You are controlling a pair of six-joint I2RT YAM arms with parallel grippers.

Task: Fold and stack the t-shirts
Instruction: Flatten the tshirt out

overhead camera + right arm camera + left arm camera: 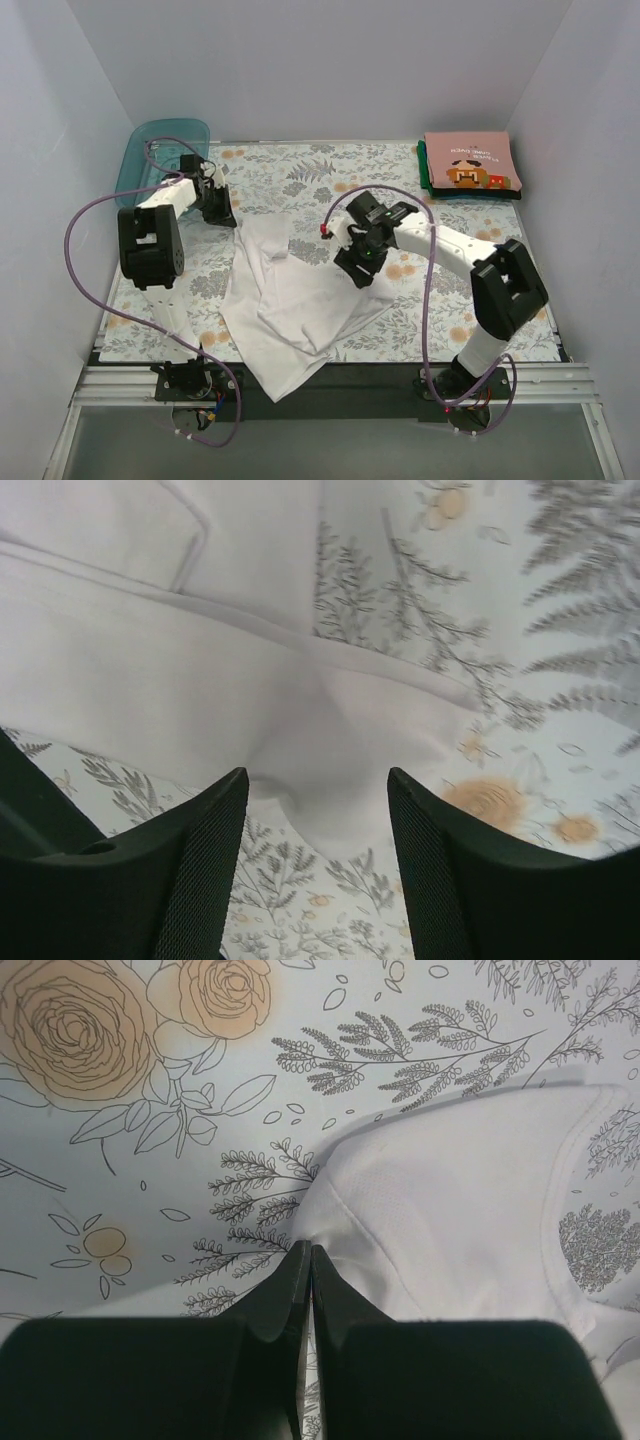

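One white t-shirt (pixel 285 292) is pinched at its edge by the closed left gripper (pixel 308 1252), while a fold lies between the wide-open right gripper (pixel 318 780) fingers.

Your plain white t-shirt (pixel 290 300) is soft matt cloth, creased, and the left wrist view shows a stitched hem along its edge. Under it, the table cover printed with grey leaves and orange roses (pixel 330 180) looks smooth and flat, with little sheen. On the left gripper (pixel 308 1255), the fingers (pixel 275 1310) read as smooth matt black plastic. The right gripper (pixel 318 790) has pads (pixel 210 880) with a fine mesh-like grain. The translucent teal plastic tray (pixel 165 128) is glossy. The folded salmon-pink printed t-shirt (pixel 470 160) and the dark green t-shirts (pixel 470 193) under it are matt cloth. The silver rail (pixel 380 390) at your near edge looks like bare metal.
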